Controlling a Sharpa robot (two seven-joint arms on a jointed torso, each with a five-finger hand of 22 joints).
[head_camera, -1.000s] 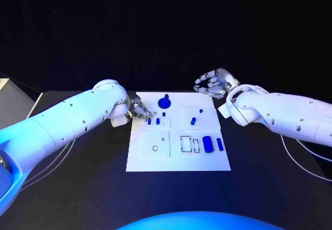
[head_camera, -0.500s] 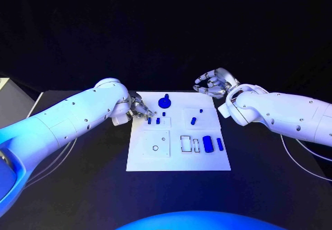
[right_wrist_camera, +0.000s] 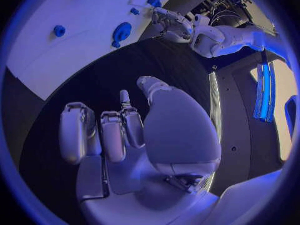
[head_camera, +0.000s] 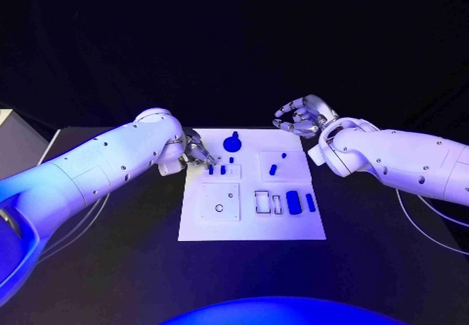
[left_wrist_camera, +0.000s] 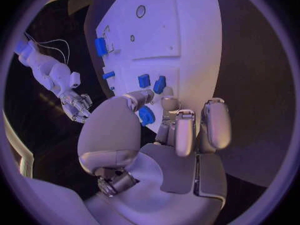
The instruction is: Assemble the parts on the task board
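Observation:
The white task board (head_camera: 252, 220) lies in the middle of the table with several blue parts on it. A round blue knob (head_camera: 232, 143) sits near its far edge, and two short pegs (head_camera: 217, 170) stand just nearer. My left hand (head_camera: 197, 154) hovers at the board's far left edge beside these pegs. Its fingers (left_wrist_camera: 181, 130) and thumb are apart and hold nothing. A blue piece (left_wrist_camera: 146, 116) shows past the thumb, half hidden. My right hand (head_camera: 305, 115) hangs above the table beyond the board's far right corner, fingers loosely bent, empty.
More blue parts lie on the board's right half: two small ones (head_camera: 278, 164) and longer blocks (head_camera: 293, 200) by rectangular slots. A square plate with holes (head_camera: 220, 202) takes the near left. Black table (head_camera: 117, 257) surrounds the board.
Both hands stay almost where they were. The left hand has not moved toward the pegs. The parts on the board have not moved.

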